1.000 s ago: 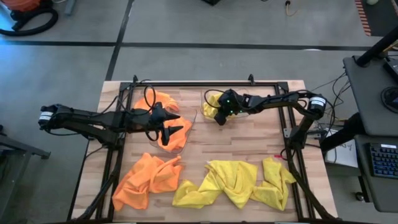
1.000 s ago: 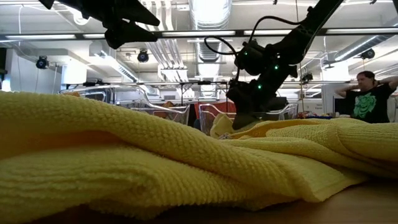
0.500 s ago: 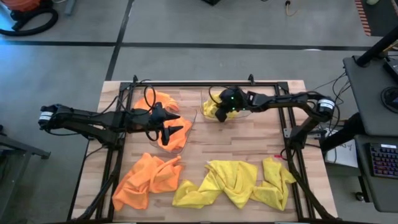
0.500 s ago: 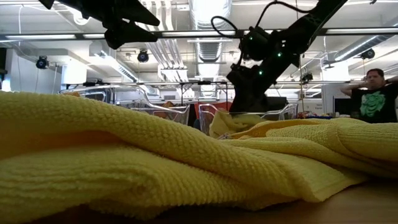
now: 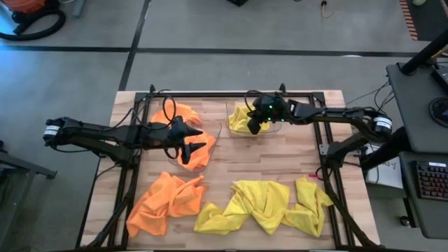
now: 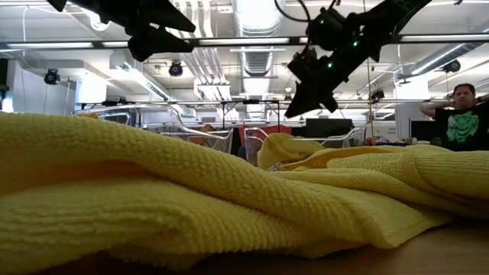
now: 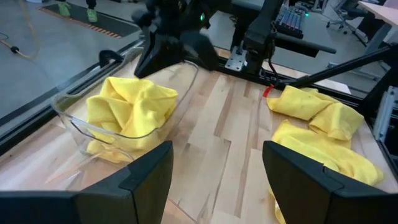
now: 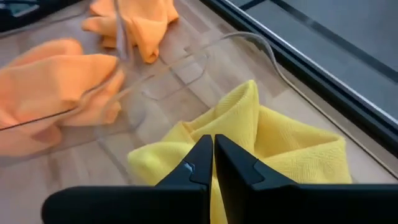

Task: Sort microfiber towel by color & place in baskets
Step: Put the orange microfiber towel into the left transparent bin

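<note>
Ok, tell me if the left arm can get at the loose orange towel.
Probably yes. The left gripper hangs open above the orange basket, and the loose orange towel lies uncovered on the table just nearer the front edge. Nothing sits between them; the right gripper is over the yellow basket.

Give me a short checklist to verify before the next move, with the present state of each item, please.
1. Right gripper empty and shut above the right basket: ok.
2. Yellow towel lies inside that basket: ok.
3. Left gripper open over the left basket, holding nothing: ok.
4. Orange towel is in the left basket: ok.
5. Orange pile and yellow pile at the table's near edge are not yet sorted: not ok.
6. Exact count of towels left in the piles: cannot tell.
</note>
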You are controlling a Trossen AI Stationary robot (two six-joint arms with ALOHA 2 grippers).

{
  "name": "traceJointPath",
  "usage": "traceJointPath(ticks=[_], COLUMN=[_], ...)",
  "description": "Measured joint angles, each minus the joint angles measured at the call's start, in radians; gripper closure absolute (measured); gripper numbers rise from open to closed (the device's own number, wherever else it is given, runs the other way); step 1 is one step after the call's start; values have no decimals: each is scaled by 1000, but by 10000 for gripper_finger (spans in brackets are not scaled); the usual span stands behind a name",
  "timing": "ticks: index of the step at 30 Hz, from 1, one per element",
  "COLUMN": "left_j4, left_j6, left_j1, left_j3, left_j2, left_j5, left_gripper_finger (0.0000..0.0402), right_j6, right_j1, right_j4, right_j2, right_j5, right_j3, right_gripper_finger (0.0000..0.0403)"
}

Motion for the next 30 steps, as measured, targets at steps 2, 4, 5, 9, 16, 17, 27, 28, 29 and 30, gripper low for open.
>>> traceJointPath(ticks=[2,4,5,9,16,17,27,28,29,30], left_j4=[0,-1,-1,1,12,15,-69,-99,-140,-185], left_j6=[-21,-43,-50,-71,-128,-134,-146,-147,-150,-158], left_j1=[-6,-22,-33,-100,-237,-259,-431,-446,-461,-476], left_j3=[0,0,0,0,1,3,143,167,190,214], left_j2=[0,0,0,0,12,22,203,226,248,271], left_j5=[17,17,17,1,-38,-53,-98,-111,-120,-123], left_gripper_finger=[170,170,170,170,170,170,170,170,170,170], right_j6=[0,0,0,26,65,66,136,143,152,161], right_j1=[16,38,51,118,290,322,594,615,634,652], right_j4=[-11,-32,-37,-54,-84,-86,-116,-126,-137,-146], right_j2=[-32,-67,-88,-165,-241,-242,-242,-242,-242,-240], right_j5=[0,-1,0,-1,-1,-1,138,162,184,202], right_j3=[0,0,0,0,0,0,0,0,0,0], right_gripper_finger=[390,390,390,390,390,390,390,390,390,390])
